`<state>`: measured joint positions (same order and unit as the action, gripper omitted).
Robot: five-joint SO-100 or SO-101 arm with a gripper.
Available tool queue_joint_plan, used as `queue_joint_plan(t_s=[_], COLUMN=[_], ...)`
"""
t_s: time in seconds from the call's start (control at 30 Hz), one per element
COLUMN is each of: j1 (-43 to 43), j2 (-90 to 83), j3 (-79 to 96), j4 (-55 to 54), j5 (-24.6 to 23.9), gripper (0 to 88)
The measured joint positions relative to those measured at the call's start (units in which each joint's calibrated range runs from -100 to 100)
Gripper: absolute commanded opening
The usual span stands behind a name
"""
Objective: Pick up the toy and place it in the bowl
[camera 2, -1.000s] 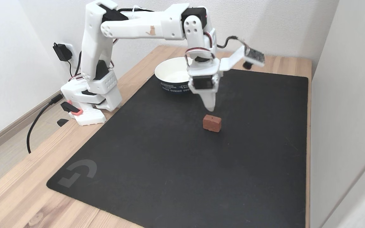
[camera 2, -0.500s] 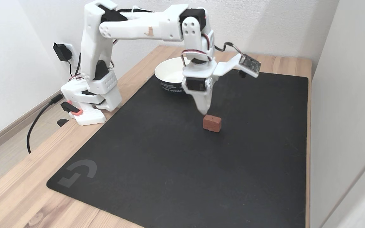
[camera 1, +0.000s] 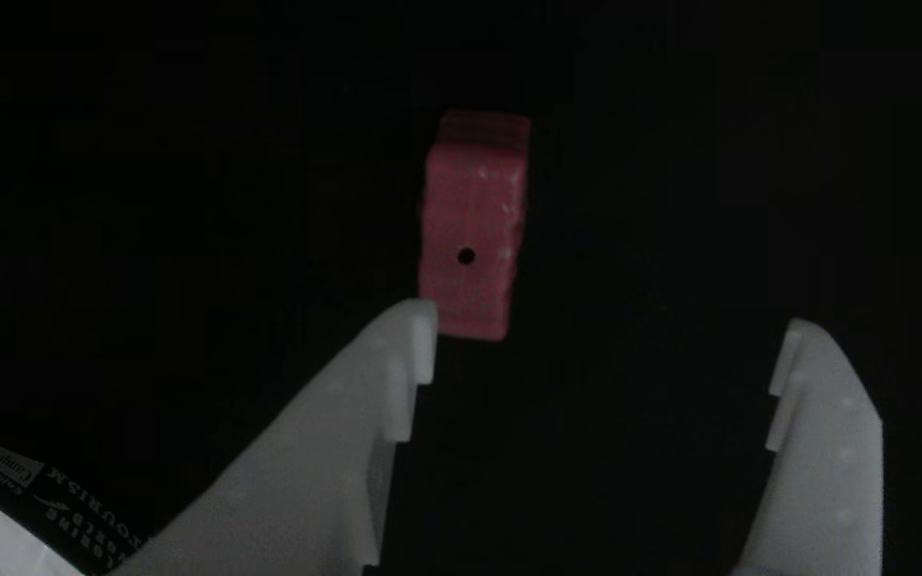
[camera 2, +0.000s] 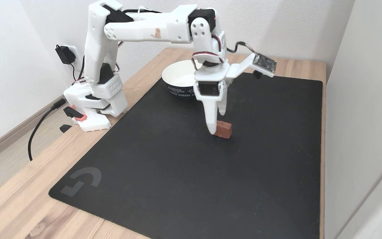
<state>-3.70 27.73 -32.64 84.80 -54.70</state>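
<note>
The pincer (camera 1: 601, 328) is half open, but the toy (camera 1: 473, 232) sits at its eleven o'clock, beside one finger; closing may just shove it aside.

Bare black mat (camera 2: 164, 172) around toy (camera 2: 224, 129), bowl (camera 2: 177, 81) well behind, fingers (camera 2: 212, 127) beside toy

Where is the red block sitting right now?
In the fixed view the red block lies on the black mat, right of centre, nearer the camera than the white bowl, with the open gripper lowered beside it.
</note>
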Motion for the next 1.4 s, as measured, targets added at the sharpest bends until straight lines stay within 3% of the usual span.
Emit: queue_joint_plan(t_s=[1.4], j1=[-4.33], j2=[4.16], j3=[0.09], j4=[-1.77], j5=[0.00], gripper=[28.6])
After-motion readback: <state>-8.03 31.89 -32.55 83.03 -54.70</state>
